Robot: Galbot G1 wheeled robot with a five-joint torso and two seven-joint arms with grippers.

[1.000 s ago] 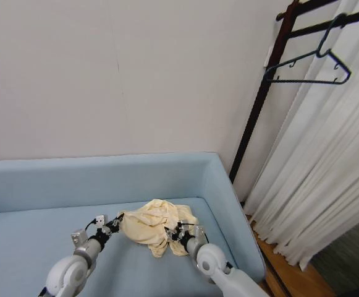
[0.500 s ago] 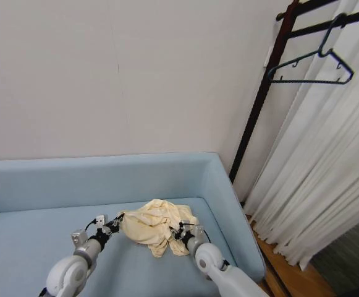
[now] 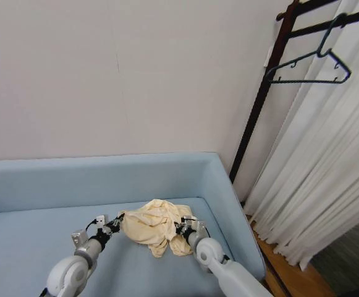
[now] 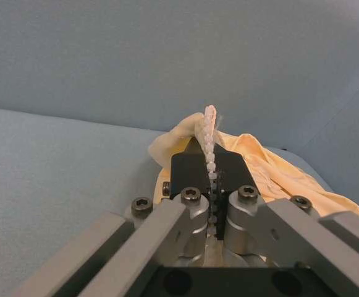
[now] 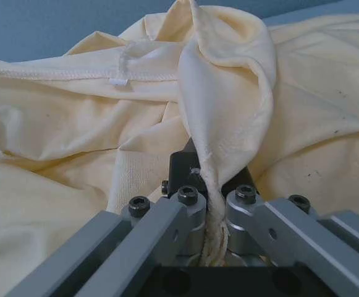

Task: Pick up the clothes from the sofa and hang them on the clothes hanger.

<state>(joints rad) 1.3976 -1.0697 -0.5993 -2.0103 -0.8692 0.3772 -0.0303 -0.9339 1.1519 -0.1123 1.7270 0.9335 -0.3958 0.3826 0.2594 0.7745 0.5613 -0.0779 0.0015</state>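
A pale yellow garment (image 3: pixel 154 224) lies crumpled on the light blue sofa (image 3: pixel 55 185), near its right end. My left gripper (image 3: pixel 116 220) is shut on the garment's left edge; in the left wrist view a stitched hem (image 4: pixel 209 139) stands pinched between the jaws. My right gripper (image 3: pixel 181 230) is shut on the garment's right side, and the right wrist view has a twisted fold (image 5: pixel 219 148) running down into its jaws. A dark clothes hanger (image 3: pixel 309 65) hangs from a dark brown rack (image 3: pixel 259 99) at the upper right.
White curtains (image 3: pixel 327 173) hang right of the rack, reaching the wood floor (image 3: pixel 284 266). A plain white wall (image 3: pixel 117 74) stands behind the sofa. The sofa's right arm (image 3: pixel 228 204) lies between the garment and the rack.
My right arm has shifted slightly down toward the garment. The hanger swings a little on the rack. The left arm has stayed put.
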